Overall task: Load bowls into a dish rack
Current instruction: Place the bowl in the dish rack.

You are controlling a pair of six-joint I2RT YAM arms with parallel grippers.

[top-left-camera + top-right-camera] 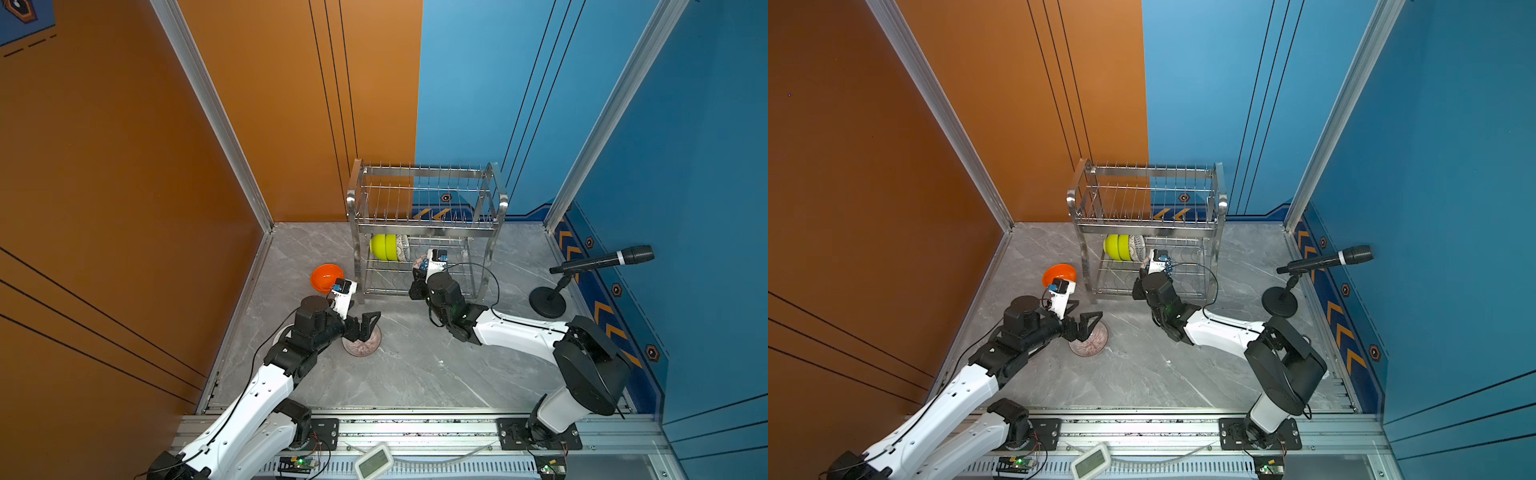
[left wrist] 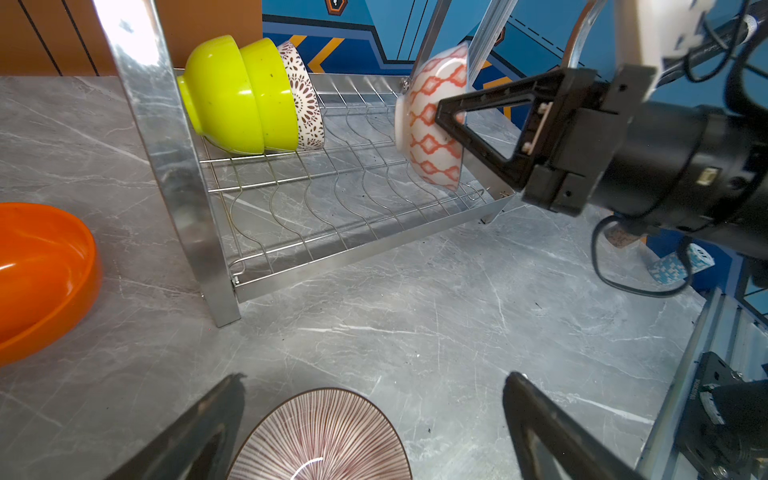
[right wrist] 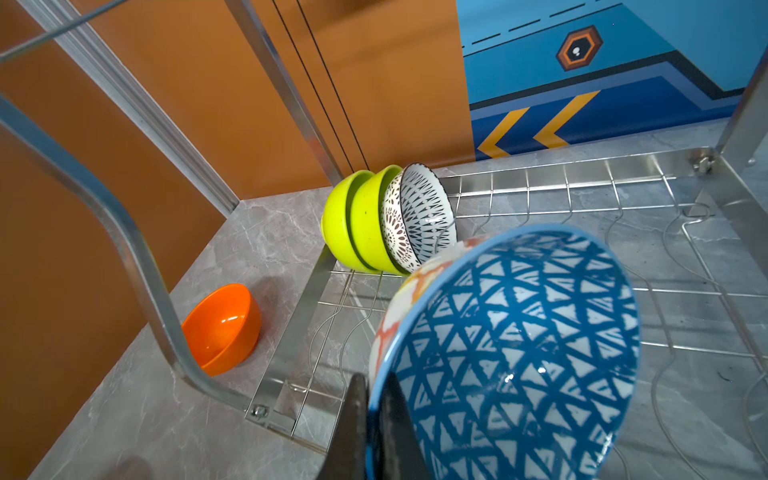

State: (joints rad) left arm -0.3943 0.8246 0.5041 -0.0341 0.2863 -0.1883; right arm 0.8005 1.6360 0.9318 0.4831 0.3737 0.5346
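Observation:
The steel dish rack (image 1: pixel 424 226) (image 1: pixel 1146 226) stands at the back of the table. On the left end of its lower tier, two lime-green bowls (image 2: pixel 237 95) (image 3: pixel 357 220) and a black-white lattice bowl (image 3: pixel 424 212) lean nested on edge. My right gripper (image 3: pixel 376 415) is shut on the rim of the blue-white triangle bowl (image 3: pixel 511 353) (image 2: pixel 432 120), holding it on edge over the lower tier's middle. My left gripper (image 2: pixel 374 382) (image 1: pixel 363 316) hangs open well above the pinkish striped bowl (image 2: pixel 324 436) (image 1: pixel 361 343). The orange bowl (image 1: pixel 327 277) (image 3: pixel 222 328) lies left of the rack.
A microphone (image 1: pixel 602 259) on a stand with a black round base (image 1: pixel 547 301) stands at the right, near the blue wall. The orange wall runs close along the left. A small blue-white chip stack (image 2: pixel 681 266) sits beyond the right arm.

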